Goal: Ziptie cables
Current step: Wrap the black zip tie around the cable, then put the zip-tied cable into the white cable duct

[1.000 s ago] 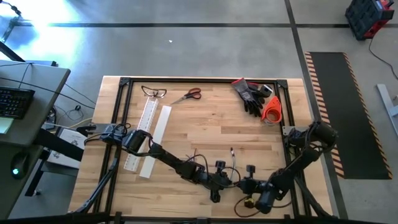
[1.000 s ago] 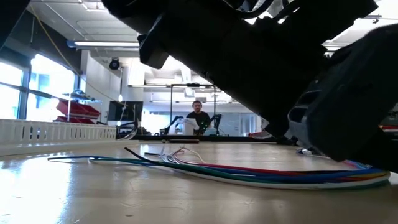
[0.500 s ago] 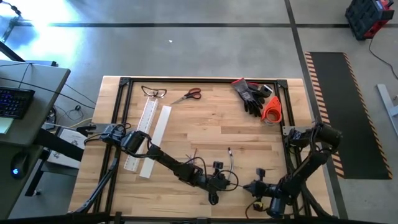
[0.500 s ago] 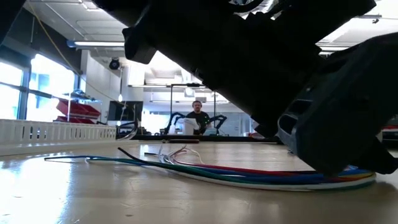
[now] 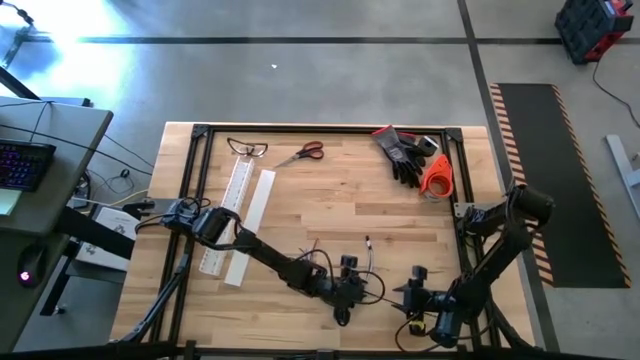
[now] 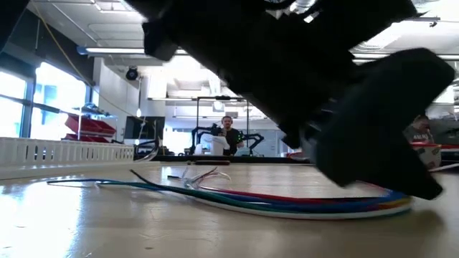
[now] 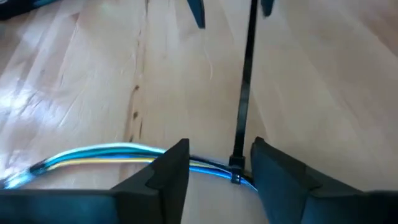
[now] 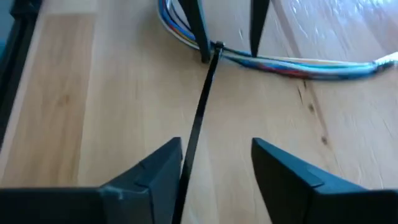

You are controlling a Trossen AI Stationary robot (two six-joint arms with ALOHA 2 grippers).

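Note:
The cables, a bundle of blue, yellow, white and red wires, lie on the wooden table and fan out at their far ends. A black ziptie is looped around them, with its head on the bundle and its tail lying flat toward my right gripper. My left gripper is open near the table's front middle, its fingers on either side of the ziptie's head and the bundle. My right gripper is open just to its right, with the tail's end between its fingers. My left gripper pinches nothing; the ziptie's head sits close beside one finger, and I cannot tell whether they touch. My right gripper pinches nothing; the ziptie's tail runs along the inner edge of one finger, and I cannot tell whether they touch.
A white slotted channel and a white bar lie at the left. Safety glasses and scissors lie at the far edge. Black gloves and an orange tape roll are at the far right. A person sits beyond the table.
My right gripper has drawn back toward the table's right edge, away from my left gripper, so the gap between the two has widened. The cables stay lying on the table.

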